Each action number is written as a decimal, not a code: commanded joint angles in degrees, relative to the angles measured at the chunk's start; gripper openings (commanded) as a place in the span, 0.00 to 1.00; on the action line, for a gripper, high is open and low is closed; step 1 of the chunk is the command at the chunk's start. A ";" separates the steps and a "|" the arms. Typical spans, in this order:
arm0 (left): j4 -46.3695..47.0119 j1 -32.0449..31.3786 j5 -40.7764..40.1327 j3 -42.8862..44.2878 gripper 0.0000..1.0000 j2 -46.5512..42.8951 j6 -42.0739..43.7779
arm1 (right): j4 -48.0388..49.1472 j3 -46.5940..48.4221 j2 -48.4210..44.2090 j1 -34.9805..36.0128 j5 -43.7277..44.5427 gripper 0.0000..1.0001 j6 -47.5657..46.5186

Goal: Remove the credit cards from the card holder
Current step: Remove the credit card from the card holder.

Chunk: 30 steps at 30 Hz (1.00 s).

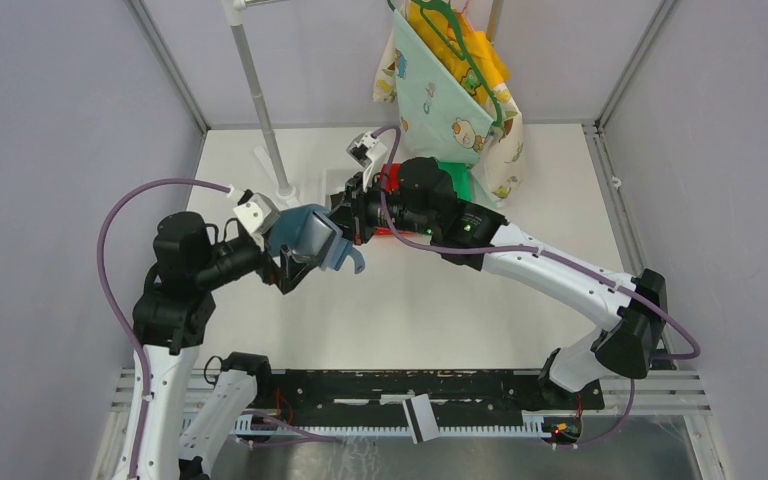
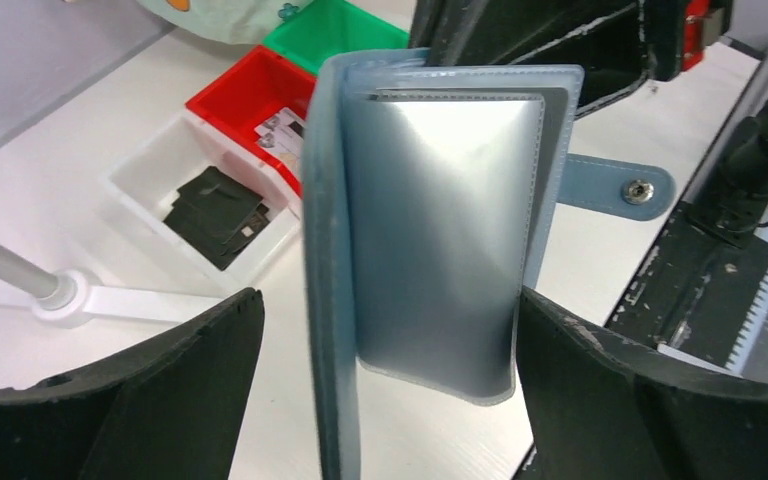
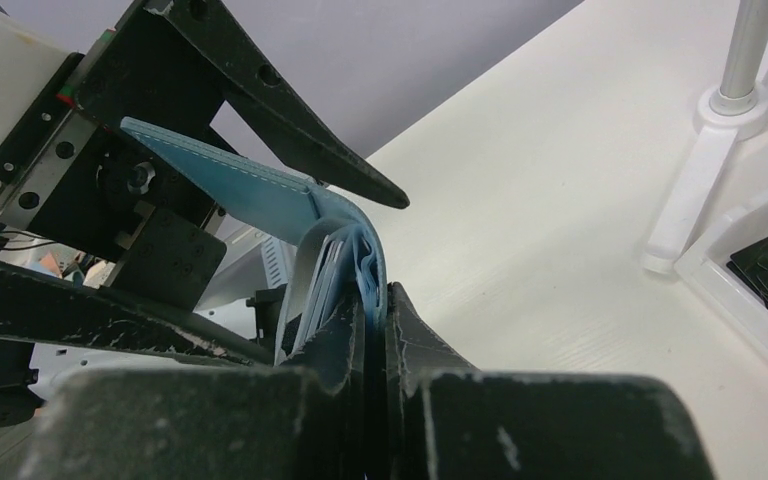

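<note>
overhead, wrists close — both on card holder (image 2: 430, 240)

The card holder (image 2: 440, 240) stands open between the left gripper's (image 2: 390, 320) wide-spread jaws, its snap tab (image 2: 615, 187) jutting right. Behind the card holder sit a white tray (image 2: 138, 192) of black pieces (image 2: 215, 210), a red bin (image 2: 235, 95) and a green bin (image 2: 330, 30).

The white table (image 1: 440, 300) bears, towards its back, the flat white foot (image 2: 110, 298) of a stand with an upright metal pole (image 1: 260, 100), and just beside it three open trays in a row: a white tray (image 2: 155, 150), a red tray (image 2: 235, 95) and a green tray (image 2: 335, 30).
</note>
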 commanded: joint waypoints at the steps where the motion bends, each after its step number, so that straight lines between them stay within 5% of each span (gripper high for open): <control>1: 4.01 -0.05 -5.45 1.55 0.91 0.16 2.55 | 4.73 1.82 -1.24 0.28 -1.19 0.00 0.46; 8: 4.32 -0.07 -3.61 5.28 0.47 0.54 0.82 | 9.36 -3.32 -4.61 -0.36 -4.41 0.00 -0.58; 11: 3.60 -0.04 -2.97 6.90 0.36 0.64 0.14 | 12.56 -6.69 -6.01 -1.87 -7.39 0.00 1.20; 22: -0.14 -0.05 3.41 10.28 0.17 1.96 -0.33 | 35.54 -19.42 -11.05 -6.73 -21.69 0.00 10.62; 30: 0.23 -0.06 5.57 11.25 0.24 4.63 -3.28 | 46.03 -21.14 -10.49 -6.90 -27.96 0.00 16.29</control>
